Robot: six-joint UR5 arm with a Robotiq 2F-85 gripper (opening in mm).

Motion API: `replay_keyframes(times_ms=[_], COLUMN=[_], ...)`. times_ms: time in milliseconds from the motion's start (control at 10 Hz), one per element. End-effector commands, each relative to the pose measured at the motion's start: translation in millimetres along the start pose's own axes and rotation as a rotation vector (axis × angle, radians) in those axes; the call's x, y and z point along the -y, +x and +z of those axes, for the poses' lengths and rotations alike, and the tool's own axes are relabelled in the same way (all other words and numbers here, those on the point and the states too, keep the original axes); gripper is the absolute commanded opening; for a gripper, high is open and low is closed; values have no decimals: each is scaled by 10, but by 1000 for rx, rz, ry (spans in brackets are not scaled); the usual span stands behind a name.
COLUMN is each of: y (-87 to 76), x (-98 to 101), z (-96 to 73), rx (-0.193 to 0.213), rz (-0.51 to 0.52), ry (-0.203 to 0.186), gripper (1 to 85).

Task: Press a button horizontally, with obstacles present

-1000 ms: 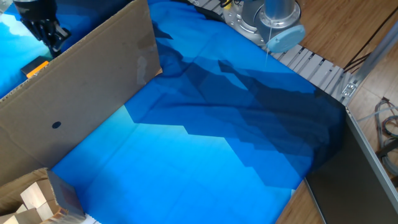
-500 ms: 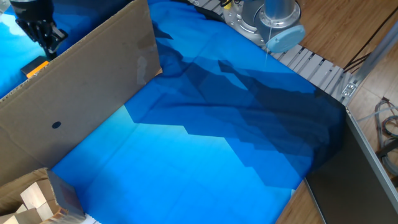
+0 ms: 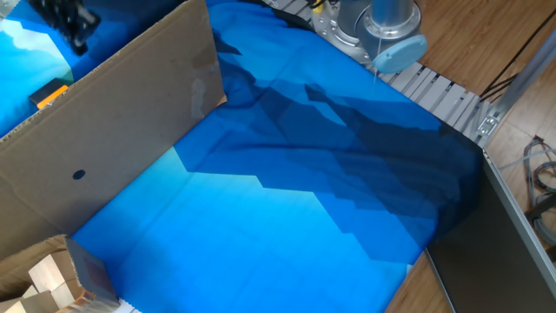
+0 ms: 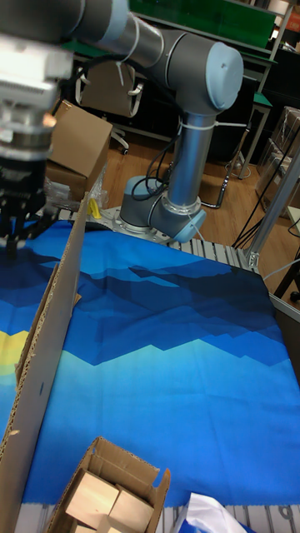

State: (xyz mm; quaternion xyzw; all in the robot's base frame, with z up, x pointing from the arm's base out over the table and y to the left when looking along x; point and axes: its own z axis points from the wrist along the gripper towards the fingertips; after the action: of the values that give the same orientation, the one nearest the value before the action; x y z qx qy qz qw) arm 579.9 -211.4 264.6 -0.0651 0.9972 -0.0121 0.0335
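Orange-yellow button [image 3: 50,93] behind cardboard sheet [image 3: 104,130] at the counter's far-left corner; claw [image 3: 76,26], closed, has risen away, suggesting pressing finished.

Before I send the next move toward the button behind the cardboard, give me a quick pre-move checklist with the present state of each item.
1. Button located: ok. The button shows just past the top edge of the cardboard sheet, on the far side.
2. End effector on the button's side of the sheet: ok. The end effector is beyond the sheet, at the frame's top edge.
3. End effector off the button: ok. In the fixed view there is blue cloth between them.
4. Sheet upright: ok. It stands on edge in both views.
5. Finger state: closed.
6. Approach height level with the button: cannot tell. The sheet hides the button in the tall fixed view.
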Motion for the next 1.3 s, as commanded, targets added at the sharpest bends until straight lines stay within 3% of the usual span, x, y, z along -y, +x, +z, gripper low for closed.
replay_keyframes(times_ms=[0,500,700,900,1200], y=[69,59,6,-49,-100], x=[-280,-625,-894,-1172,-1384], z=[-370,-461,-412,-322,-186], rx=[-40,-58,-40,-7,16], rz=[38,85,145,185,216], ry=[32,48,6,2,1], gripper=[10,10,10,10,10])
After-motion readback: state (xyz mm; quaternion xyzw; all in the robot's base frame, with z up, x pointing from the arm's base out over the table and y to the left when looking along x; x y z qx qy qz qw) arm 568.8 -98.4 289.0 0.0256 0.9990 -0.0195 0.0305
